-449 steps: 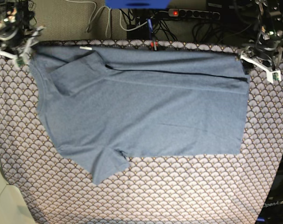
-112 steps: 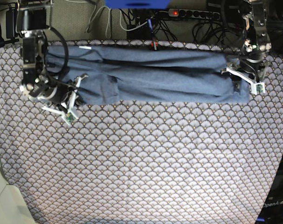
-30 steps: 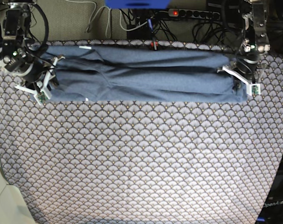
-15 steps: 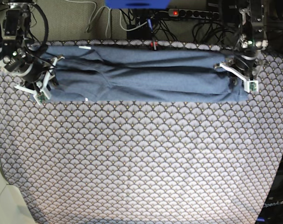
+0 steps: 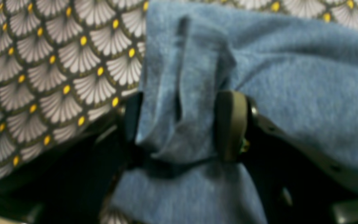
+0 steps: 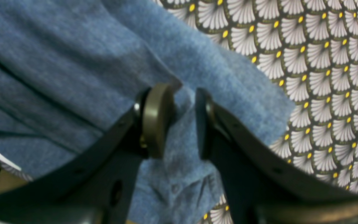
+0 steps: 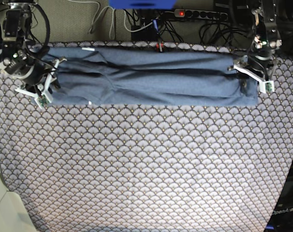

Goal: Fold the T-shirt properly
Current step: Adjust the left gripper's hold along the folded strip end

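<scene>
Behind T-shirt (image 7: 151, 79): cables (image 7: 137, 21); right gripper (image 6: 183, 119) pinching collar end, left gripper (image 5: 182, 127) spread.

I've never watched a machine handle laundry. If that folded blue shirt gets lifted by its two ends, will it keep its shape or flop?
It would probably flop: the T-shirt lies in soft creases and bunches between the fingers of the right hand. The long middle would likely sag, since only the ends are near the hands. It looks thin, so probably light.

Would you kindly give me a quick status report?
Left hand open astride T-shirt end. Right hand pinching other end. Nothing obstructing.
</scene>
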You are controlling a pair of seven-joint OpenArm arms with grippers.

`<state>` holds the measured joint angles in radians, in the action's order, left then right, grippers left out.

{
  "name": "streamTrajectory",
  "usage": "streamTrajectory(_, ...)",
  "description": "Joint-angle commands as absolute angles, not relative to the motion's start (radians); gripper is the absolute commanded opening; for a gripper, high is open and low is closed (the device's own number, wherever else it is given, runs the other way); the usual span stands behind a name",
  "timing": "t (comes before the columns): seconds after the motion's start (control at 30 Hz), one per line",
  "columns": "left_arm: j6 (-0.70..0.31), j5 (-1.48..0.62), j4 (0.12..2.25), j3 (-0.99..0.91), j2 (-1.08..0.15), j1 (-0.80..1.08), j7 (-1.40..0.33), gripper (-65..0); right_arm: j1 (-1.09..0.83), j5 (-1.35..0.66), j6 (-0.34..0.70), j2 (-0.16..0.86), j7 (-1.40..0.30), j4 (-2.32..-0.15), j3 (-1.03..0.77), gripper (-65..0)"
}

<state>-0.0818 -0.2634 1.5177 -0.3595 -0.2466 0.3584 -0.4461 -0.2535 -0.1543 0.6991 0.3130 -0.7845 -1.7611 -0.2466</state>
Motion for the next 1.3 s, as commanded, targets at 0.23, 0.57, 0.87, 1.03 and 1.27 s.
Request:
streamTrajectory(0.23, -0.076, -0.249, 1.463, -0.363, -0.271, 0.340, -0.469, -29.8, -0.249, -0.162, 0.698, 0.329, -0.766, -1.773, -0.254, -47.0)
streamTrajectory(0.57, -0.076, -0.249, 1.461, -0.361, -0.278, 0.344, -0.469, -29.8, -0.240, -0.162, 0.698, 0.331, -0.766, -1.713, -0.254, -47.0)
streamTrajectory(0.87, -0.070, -0.249, 1.466, -0.361, -0.278, 0.344, -0.470, -29.8, -0.239, -0.162, 0.698, 0.331, -0.765, -1.713, -0.254, -47.0)
streamTrajectory(1.03, -0.068, -0.249, 1.468, -0.361, -0.274, 0.344, -0.470, -29.8, -0.239, -0.162, 0.698, 0.331, -0.763, -1.713, -0.252, -47.0)
streamTrajectory(1.27, -0.068, -0.249, 1.492, -0.363, -0.272, 0.344, -0.470, -29.8, -0.239, -0.162, 0.698, 0.331, -0.763, -1.713, -0.252, -47.0)
